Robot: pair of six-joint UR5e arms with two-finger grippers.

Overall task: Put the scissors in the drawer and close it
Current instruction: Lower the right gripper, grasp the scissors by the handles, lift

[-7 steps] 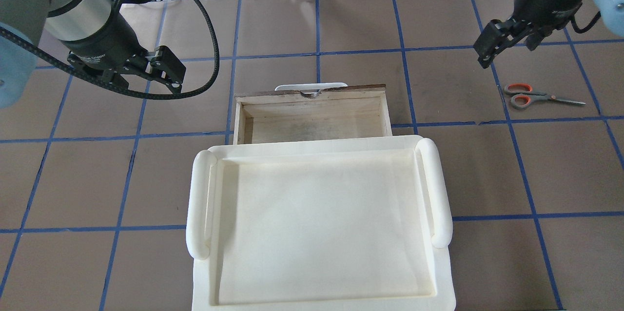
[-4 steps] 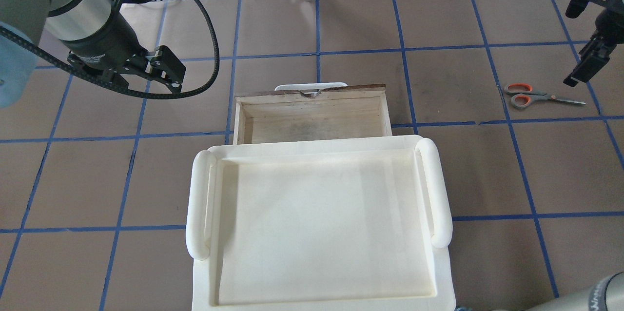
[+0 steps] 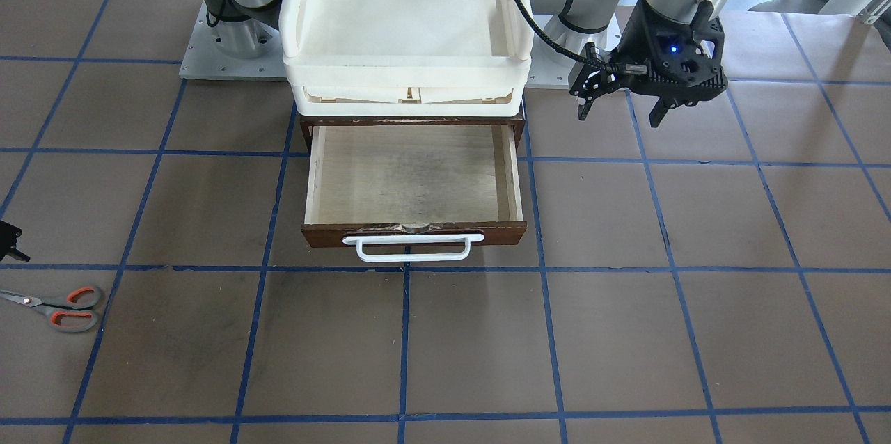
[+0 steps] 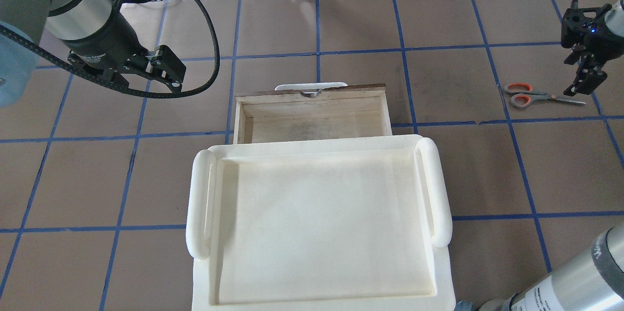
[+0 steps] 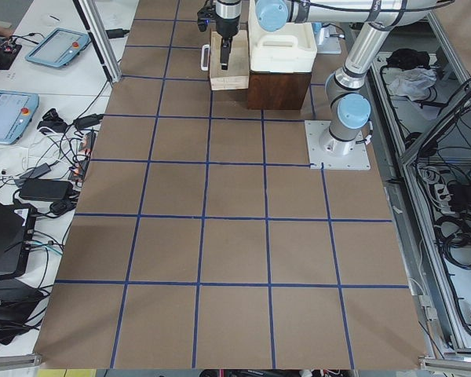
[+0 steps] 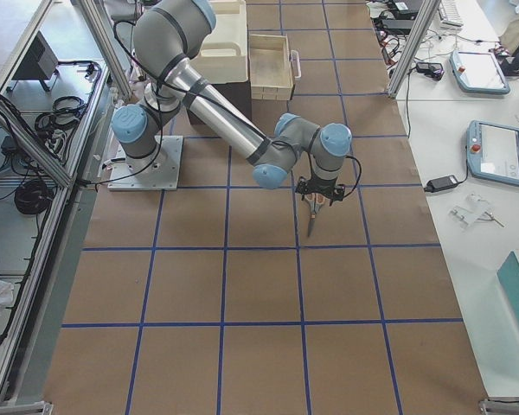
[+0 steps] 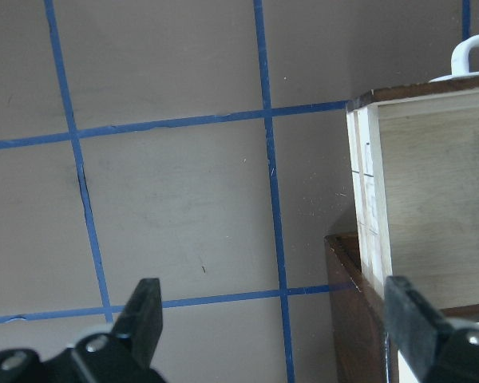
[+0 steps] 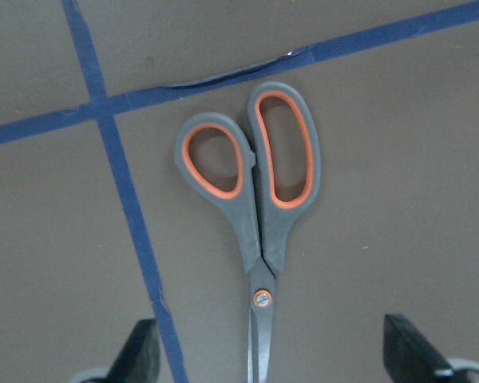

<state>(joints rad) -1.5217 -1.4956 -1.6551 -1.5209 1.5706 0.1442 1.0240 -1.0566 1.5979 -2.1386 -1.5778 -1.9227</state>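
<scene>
Because the cream tray [image 4: 312, 147] sits on top of the cabinet, the overhead view hides the rear of the pulled-out drawer [image 3: 501, 232]. Beside the drawer's corner hangs the left gripper [image 7: 275, 319], fingers wide apart and empty. The right gripper [image 8: 275, 355] hovers over the scissors [image 8: 259, 239], equally wide and touching nothing. They lie shut on the table, well to the drawer's right, with their blade tips cut off in the wrist view.
</scene>
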